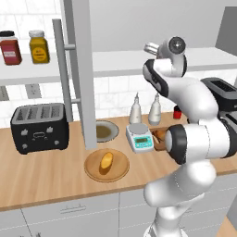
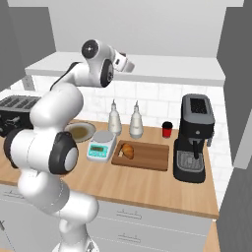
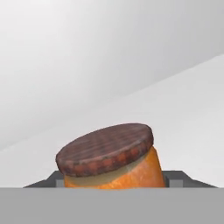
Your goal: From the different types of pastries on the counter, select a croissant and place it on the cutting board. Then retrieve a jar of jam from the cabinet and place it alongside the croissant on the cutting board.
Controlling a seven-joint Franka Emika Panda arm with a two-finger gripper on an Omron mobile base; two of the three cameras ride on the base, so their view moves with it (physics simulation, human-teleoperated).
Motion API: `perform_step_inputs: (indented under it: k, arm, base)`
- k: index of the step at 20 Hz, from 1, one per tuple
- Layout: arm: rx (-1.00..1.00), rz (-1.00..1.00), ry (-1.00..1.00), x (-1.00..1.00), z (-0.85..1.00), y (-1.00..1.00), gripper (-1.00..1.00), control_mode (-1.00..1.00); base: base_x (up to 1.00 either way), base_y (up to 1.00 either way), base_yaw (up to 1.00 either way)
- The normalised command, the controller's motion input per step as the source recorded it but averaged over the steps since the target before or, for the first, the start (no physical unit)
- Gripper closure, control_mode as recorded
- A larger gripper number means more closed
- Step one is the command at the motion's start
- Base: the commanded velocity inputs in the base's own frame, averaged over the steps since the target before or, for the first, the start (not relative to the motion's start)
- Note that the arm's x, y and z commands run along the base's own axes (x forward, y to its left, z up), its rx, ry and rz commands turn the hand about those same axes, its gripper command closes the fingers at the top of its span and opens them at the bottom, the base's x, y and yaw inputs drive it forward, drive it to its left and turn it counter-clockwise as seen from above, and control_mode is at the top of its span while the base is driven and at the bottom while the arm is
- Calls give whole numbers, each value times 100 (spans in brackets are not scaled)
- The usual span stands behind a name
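Note:
The jar of jam [image 3: 114, 164], squat and orange with a dark brown lid, stands tilted on the white cabinet shelf [image 3: 183, 105]. My gripper [image 3: 112, 183] is shut on it, one dark fingertip against each side. In the base views my hand [image 1: 152, 47] [image 2: 124, 62] reaches up into the cabinet [image 1: 115, 62] above the counter [image 1: 55, 178]. The croissant [image 2: 128, 150] [image 1: 159, 135] lies on the left end of the dark cutting board [image 2: 150, 156], which the arm partly hides in the left base view. A paler loaf [image 1: 106, 161] rests on a round wooden plate [image 1: 119, 172].
The cabinet door [image 1: 82, 74] stands open with its bar handle [image 1: 60, 69]. A red jar [image 1: 9, 48] and a yellow jar [image 1: 38, 47] sit on the shelf to its left. On the counter are a toaster [image 1: 39, 127], a scale [image 2: 101, 146], two bottles [image 2: 114, 119], a red cup [image 2: 167, 129] and a coffee machine [image 2: 194, 138].

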Motion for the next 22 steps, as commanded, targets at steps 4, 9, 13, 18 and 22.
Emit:
perform_step_inputs:
  k: [4,9,13,18,22]
  arm:
    - [0,7,-32,-68,45,-11,100,-100]
    - [0,3,-39,-100,70,-1,100,-100]
    - [0,4,-23,-81,16,0,100,-100]
    - [0,-3,0,-94,9,-6,100,-100]
    - [0,-8,3,-100,5,-11,100,-100]
  base:
    - [0,0,0]
    - [0,0,0]
    - [0,0,0]
    - [0,0,0]
    - [0,0,0]
